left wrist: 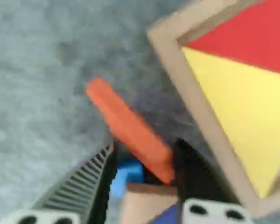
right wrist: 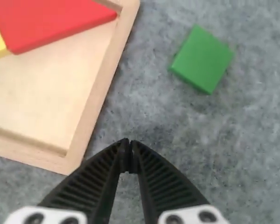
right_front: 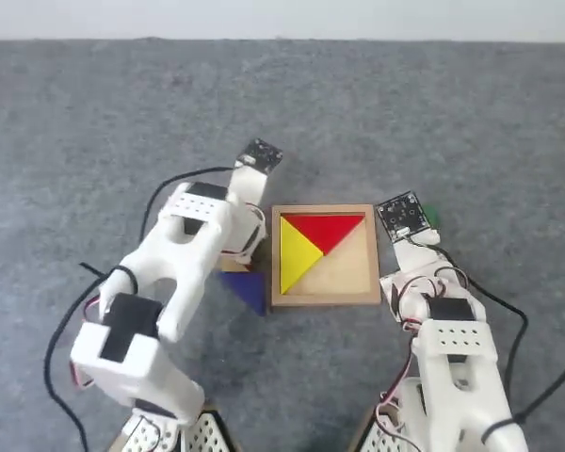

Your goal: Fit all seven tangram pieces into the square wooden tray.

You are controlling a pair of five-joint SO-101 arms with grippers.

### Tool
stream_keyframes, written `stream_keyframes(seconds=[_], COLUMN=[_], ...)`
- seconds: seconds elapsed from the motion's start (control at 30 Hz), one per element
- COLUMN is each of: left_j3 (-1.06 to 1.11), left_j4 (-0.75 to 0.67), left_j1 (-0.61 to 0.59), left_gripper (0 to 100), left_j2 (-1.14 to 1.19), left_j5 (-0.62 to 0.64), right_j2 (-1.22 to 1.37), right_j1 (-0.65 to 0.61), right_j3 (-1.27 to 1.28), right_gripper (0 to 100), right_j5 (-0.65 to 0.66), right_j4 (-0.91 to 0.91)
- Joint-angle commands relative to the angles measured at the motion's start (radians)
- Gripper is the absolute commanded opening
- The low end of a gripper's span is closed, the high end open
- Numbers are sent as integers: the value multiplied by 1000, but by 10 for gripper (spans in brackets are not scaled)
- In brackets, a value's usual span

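— Left gripper, seen by its own wrist camera: what lies between the fingers?
— One end of the orange parallelogram, loose between the ribbed finger and the smooth black one. A bright blue piece shows beneath it. In the high view this arm's wrist stands at the 9 o'clock edge of the square wooden tray and covers the fingers.

— And the right gripper?
— Its tips are pressed together on nothing, over the grey carpet just off a tray corner, on the tray's 3 o'clock side.

— Contents of the tray?
— A red triangle at 12 o'clock and a yellow triangle at 9 o'clock, edges touching. The floor is bare wood from 3 to 6 o'clock.

— What differs between views?
— The right wrist view gives the whole green square, flat on carpet and apart from the tray. The high view gives a sliver of it at 2 o'clock, behind the wrist camera board. The high view adds a dark blue triangle at 8 o'clock, just beside the tray.

— Any legible print?
— Marks on the board are too small to read.
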Motion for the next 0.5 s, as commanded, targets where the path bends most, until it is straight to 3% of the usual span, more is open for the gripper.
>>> stream_keyframes(seconds=[0.0,0.27,0.47], left_j3=[-81,-248,-334], left_j4=[-9,-2,98], left_j1=[-92,-250,-253], left_gripper=[217,217,217], left_j2=[23,100,104], left_j5=[-12,-43,-81], right_j2=[-16,-16,-16], right_j1=[-4,-4,-5], right_j3=[-3,-3,-3], right_gripper=[6,6,6], right_j5=[-8,-8,-8], right_j4=[-25,-25,-25])
